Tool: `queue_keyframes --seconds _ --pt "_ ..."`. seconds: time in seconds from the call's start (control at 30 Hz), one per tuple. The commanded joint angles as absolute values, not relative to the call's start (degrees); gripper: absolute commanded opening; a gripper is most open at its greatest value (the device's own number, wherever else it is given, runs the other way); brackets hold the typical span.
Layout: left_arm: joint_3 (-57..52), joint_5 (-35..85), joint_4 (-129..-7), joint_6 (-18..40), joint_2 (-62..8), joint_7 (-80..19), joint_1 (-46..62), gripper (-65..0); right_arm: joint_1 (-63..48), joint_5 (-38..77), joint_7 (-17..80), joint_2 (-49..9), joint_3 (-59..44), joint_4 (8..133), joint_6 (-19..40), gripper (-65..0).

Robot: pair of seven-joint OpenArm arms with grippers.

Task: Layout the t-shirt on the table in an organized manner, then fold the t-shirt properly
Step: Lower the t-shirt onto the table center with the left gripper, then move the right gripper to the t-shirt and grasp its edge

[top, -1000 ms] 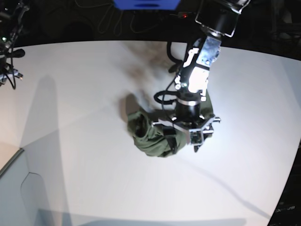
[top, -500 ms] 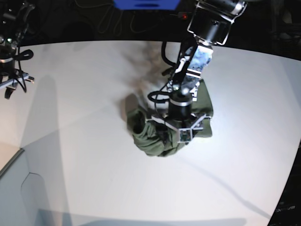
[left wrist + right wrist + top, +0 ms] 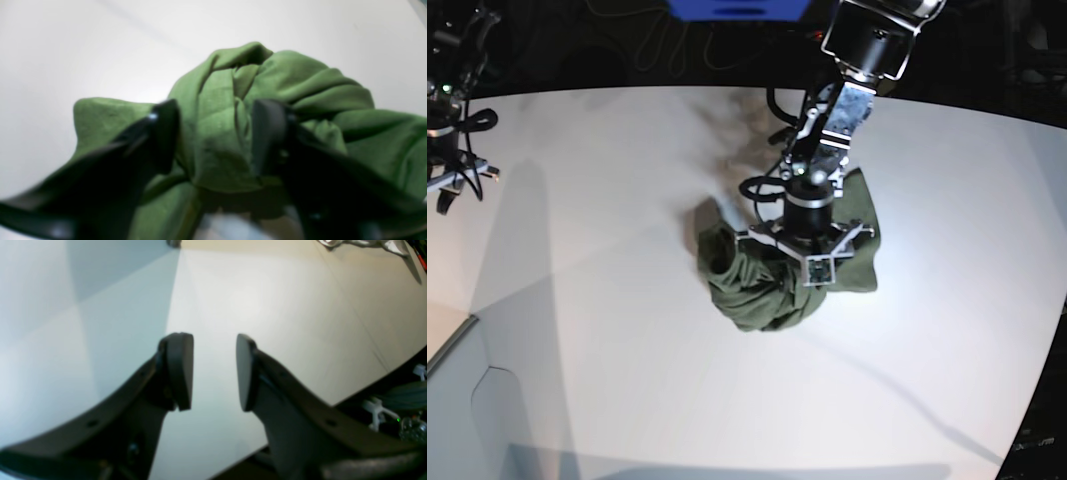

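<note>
The olive-green t-shirt [image 3: 745, 295] lies crumpled in a heap on the white table [image 3: 607, 340], near its middle. My left gripper [image 3: 813, 272] points down into the right half of the heap. In the left wrist view the left gripper [image 3: 215, 136] stands open, its two dark fingers astride a raised ridge of the t-shirt [image 3: 217, 96] that fills the gap between them. My right gripper [image 3: 213, 370] is open over bare table with nothing between its pads. The right arm [image 3: 449, 110] is at the far left edge in the base view.
A blue object [image 3: 737, 8] sits beyond the table's far edge. The floor past the curved table edge is dark, with cables and clutter [image 3: 393, 406]. A pale panel edge [image 3: 452, 345] shows at the lower left.
My left gripper has shifted left over the heap and its jaws have narrowed around a fold. The shirt's right side is now more uncovered. The right arm has moved a little further into view.
</note>
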State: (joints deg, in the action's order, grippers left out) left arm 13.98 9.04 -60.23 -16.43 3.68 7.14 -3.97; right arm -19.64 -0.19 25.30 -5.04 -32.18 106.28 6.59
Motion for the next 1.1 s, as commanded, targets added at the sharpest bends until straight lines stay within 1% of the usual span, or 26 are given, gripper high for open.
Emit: queue_keyframes --seconds 0.0,0.03,0.07,0.1,0.2,0.23,0.3,0.33,0.4,0.47,0.57,0.63,0.77,0.83,1.0,1.07 --pt "14.11 8.66 -61.05 -16.22 4.18 8.40 -4.88 -43.7 -19.30 -0.40 23.69 -5.76 -32.48 107.21 6.99 -43.2" --pt "14.11 8.66 -61.32 -16.22 4.18 8.40 -4.88 -50.4 -19.21 -0.40 23.69 -5.76 -32.48 107.21 6.99 -43.2" --pt "14.11 8.66 -61.41 -16.22 4.18 8.40 -4.88 -59.6 -19.12 -0.40 23.69 -5.85 -32.40 107.21 7.08 -43.2" --pt "14.29 8.66 -61.58 -16.22 4.09 8.40 -4.88 -65.0 -19.12 -0.40 23.69 -6.02 -32.40 107.21 7.16 -43.2" --pt "14.37 8.66 -63.96 -16.04 3.74 8.40 -4.00 -63.1 -17.80 -0.40 23.69 -6.20 -31.16 107.38 10.77 -43.2" --pt "14.37 8.66 -65.27 -16.04 3.65 8.40 -3.03 -64.8 -17.54 -0.40 23.69 -6.81 -30.90 107.47 12.97 -43.2" --pt "14.37 8.66 -68.44 -15.96 2.24 8.40 -1.45 -64.6 -16.75 -0.40 23.69 -7.25 -28.62 107.47 18.33 -43.2" --pt "14.81 8.66 -70.02 -15.69 0.84 8.40 -0.48 -64.6 -15.87 -0.40 23.69 -7.69 -26.86 107.38 22.11 -43.2" --pt "16.66 8.66 -72.13 -12.88 -1.45 8.40 1.10 -64.6 -14.46 -0.40 23.69 -9.36 -23.52 107.03 29.14 -43.2" --pt "17.63 8.66 -73.27 -10.24 -3.82 8.40 2.68 -64.6 -12.35 -0.40 23.43 -10.24 -19.56 106.77 33.98 -43.2" --pt "17.45 8.66 -73.27 -7.34 -5.76 8.40 4.88 -64.6 -9.10 -0.40 23.43 -11.47 -13.49 106.59 38.46 -43.2" --pt "17.54 8.66 -72.75 -5.49 -7.25 8.40 5.58 -64.6 -6.99 -0.40 23.34 -11.74 -8.92 105.54 40.00 -43.2" --pt "17.45 8.66 -72.66 -1.45 -9.19 8.40 6.81 -64.6 -3.03 -0.40 23.34 -12.00 0.57 102.20 40.00 -43.2" --pt "17.45 8.66 -72.66 0.31 -10.07 8.40 7.08 -64.6 -1.80 -0.40 23.34 -13.32 5.23 100.70 40.00 -43.2" --pt "17.45 8.66 -72.57 1.01 -11.74 8.40 7.08 -64.6 3.21 -0.48 23.43 -14.11 16.40 94.20 40.00 -43.2" --pt "17.45 8.66 -72.57 1.01 -11.74 8.40 7.08 -64.6 5.32 -1.54 23.34 -13.85 19.38 91.12 40.00 -43.2"
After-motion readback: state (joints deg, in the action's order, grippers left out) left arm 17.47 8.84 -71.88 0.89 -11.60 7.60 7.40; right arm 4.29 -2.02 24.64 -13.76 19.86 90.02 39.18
